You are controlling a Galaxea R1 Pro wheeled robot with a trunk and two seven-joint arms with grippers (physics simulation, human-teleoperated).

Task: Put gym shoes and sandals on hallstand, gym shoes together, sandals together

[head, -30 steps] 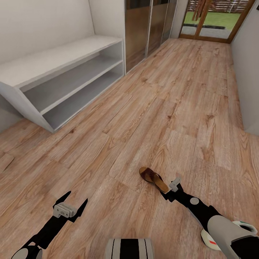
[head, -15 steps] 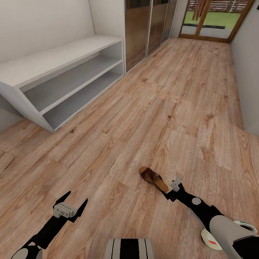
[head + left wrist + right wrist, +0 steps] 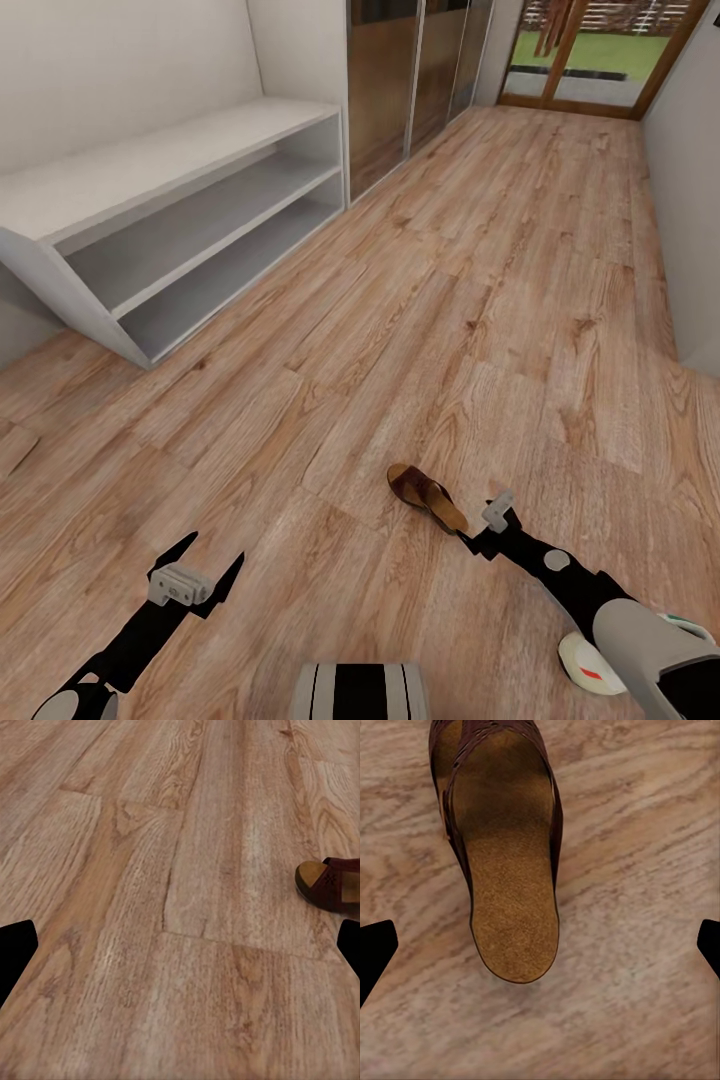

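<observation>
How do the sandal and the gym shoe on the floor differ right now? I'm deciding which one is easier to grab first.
The sandal is dark brown with a tan footbed; the gym shoe is white with a red-orange patch. The sandal lies in full sight just ahead of the right gripper, whose open fingers point at its heel end; the gym shoe is largely hidden under the right arm. Both rest on the corridor floor, off the hallstand.
</observation>
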